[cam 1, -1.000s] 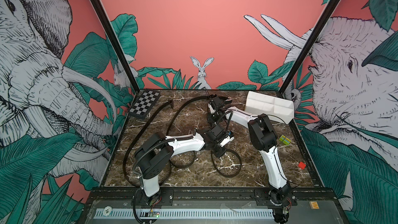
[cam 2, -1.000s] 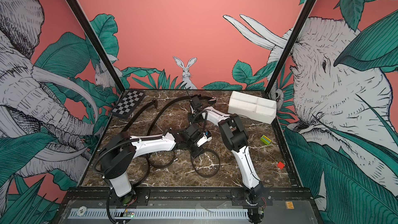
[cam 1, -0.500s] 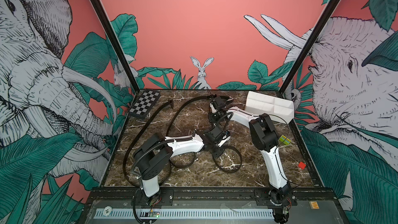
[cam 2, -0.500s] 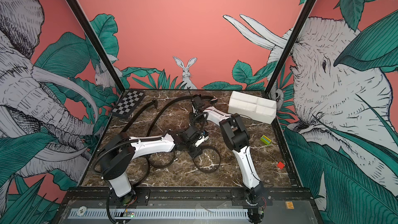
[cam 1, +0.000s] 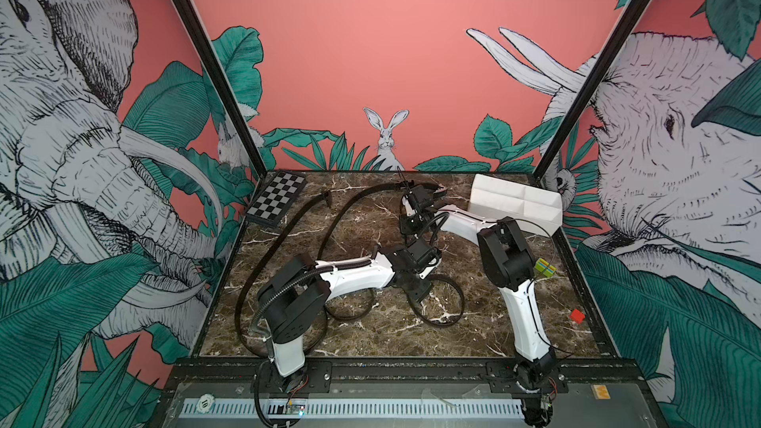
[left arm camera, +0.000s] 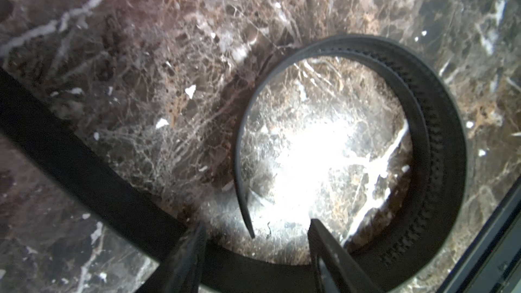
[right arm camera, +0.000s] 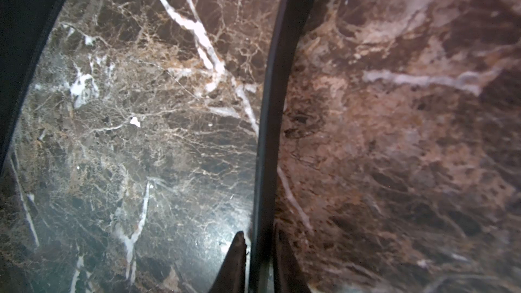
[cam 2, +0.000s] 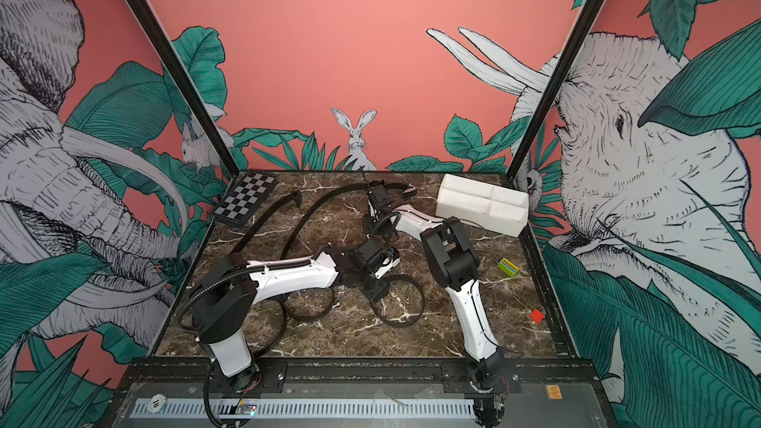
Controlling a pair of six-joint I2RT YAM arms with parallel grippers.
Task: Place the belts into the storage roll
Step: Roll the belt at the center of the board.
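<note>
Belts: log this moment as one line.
left gripper: open over belt loop | right gripper: shut on belt | storage roll: no belt inside

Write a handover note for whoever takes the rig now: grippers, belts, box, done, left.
Left gripper: open, over a coiled belt loop lying on the table.
Right gripper: shut on a belt strap near the table's back.
A long belt lies along the table's left side.
Storage roll: back right, no belt seen in it.
Done: nothing stowed.
Left: coil each belt and put it into a compartment.
</note>
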